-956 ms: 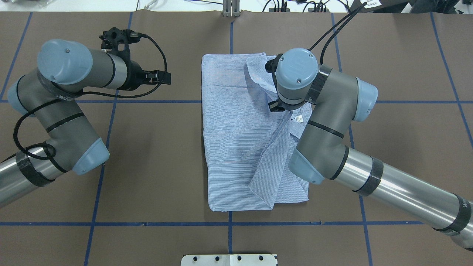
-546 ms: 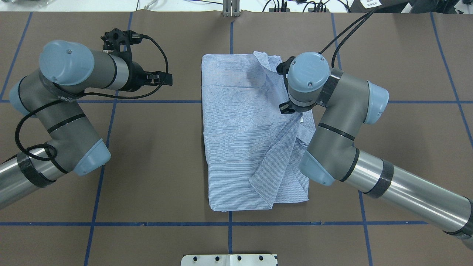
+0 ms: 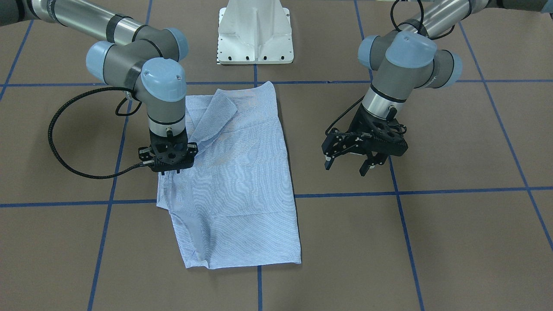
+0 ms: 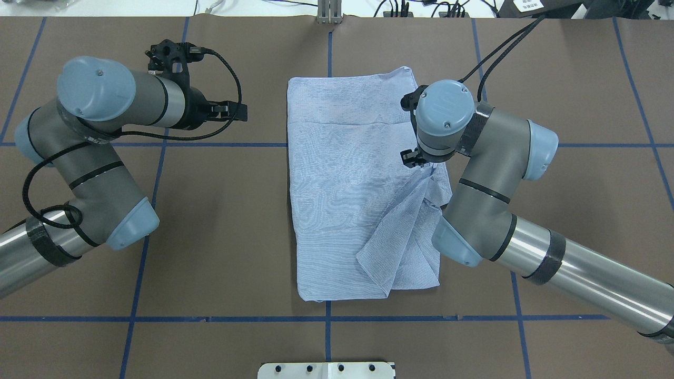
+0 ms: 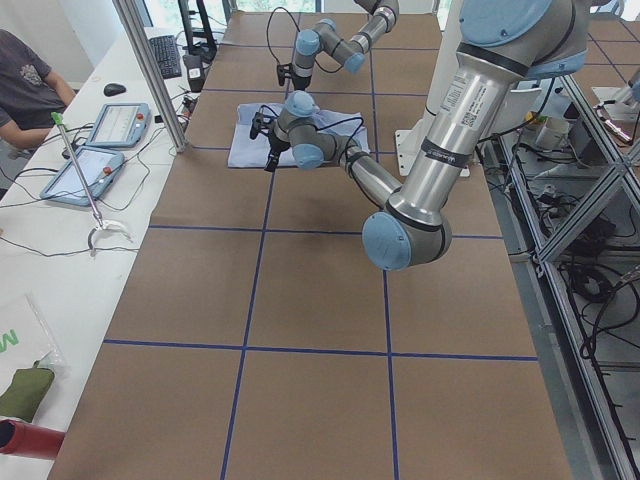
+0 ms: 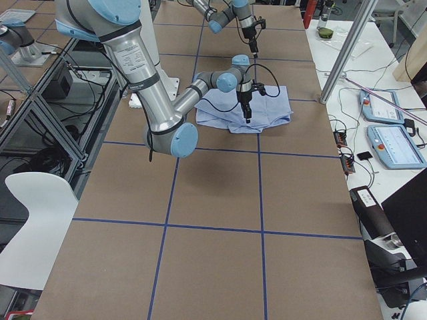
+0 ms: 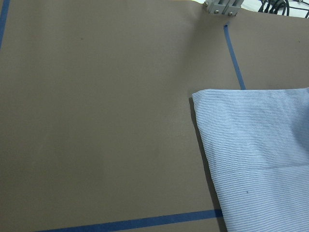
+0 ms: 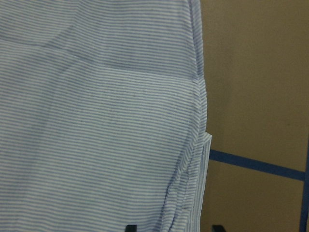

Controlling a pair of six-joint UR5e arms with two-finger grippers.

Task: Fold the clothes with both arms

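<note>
The clothes are one light blue-and-white striped shirt (image 4: 347, 184) lying folded in a tall rectangle at the table's middle (image 3: 242, 185). A loose layer bunches along its right side. My right gripper (image 3: 169, 170) points straight down over that right edge, mostly hidden under its wrist in the overhead view (image 4: 413, 157). In the right wrist view its two fingertips stand apart, so the right gripper (image 8: 174, 227) is open over the shirt's hem (image 8: 198, 145). My left gripper (image 3: 348, 168) hangs open and empty left of the shirt (image 4: 234, 110), well apart from it. The left wrist view shows the shirt's far left corner (image 7: 260, 145).
Blue tape lines (image 4: 210, 318) grid the brown table. The white pedestal base (image 3: 255, 34) stands at the robot's side, a metal bracket (image 4: 329, 13) at the far edge. In the exterior left view a person (image 5: 25, 80) sits by tablets (image 5: 110, 125).
My right gripper moved right and slightly nearer. The fabric flap that lay folded over the shirt's far right corner now lies spread out to the right. The left arm hardly moved.
</note>
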